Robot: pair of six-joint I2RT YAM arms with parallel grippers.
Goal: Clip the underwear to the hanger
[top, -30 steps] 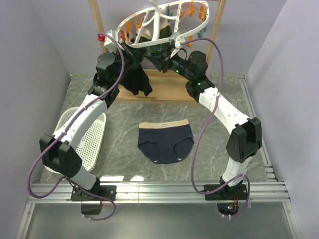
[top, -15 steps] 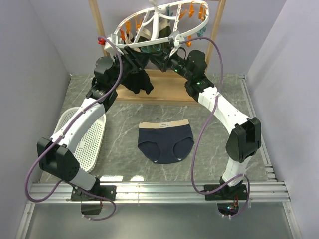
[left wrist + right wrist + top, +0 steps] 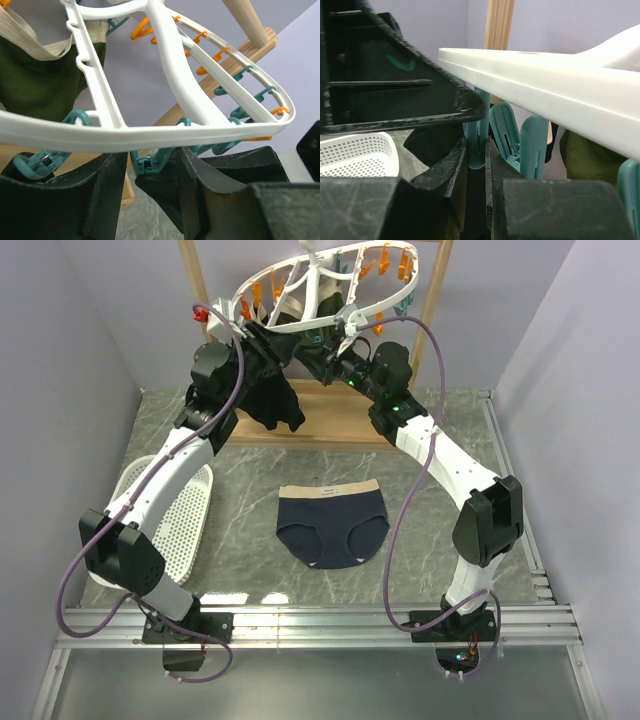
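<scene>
Right pincer (image 3: 476, 150) clenches a teal peg (image 3: 478, 120) under the hanger (image 3: 570, 80), left pincer (image 3: 150, 165) gapes, yet the underwear (image 3: 333, 525) lies unclipped on the tabletop (image 3: 250, 500).

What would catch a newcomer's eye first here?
A white oval hanger bristling with orange and teal pegs hangs at the top, with the left arm and right arm stretched up to its near rim. Below, navy underwear lies flat on the table, unclipped; an olive-green garment dangles under the hanger's left side.

Lab test cell — lilac panels (image 3: 70, 390), aluminium rails (image 3: 320, 625).
</scene>
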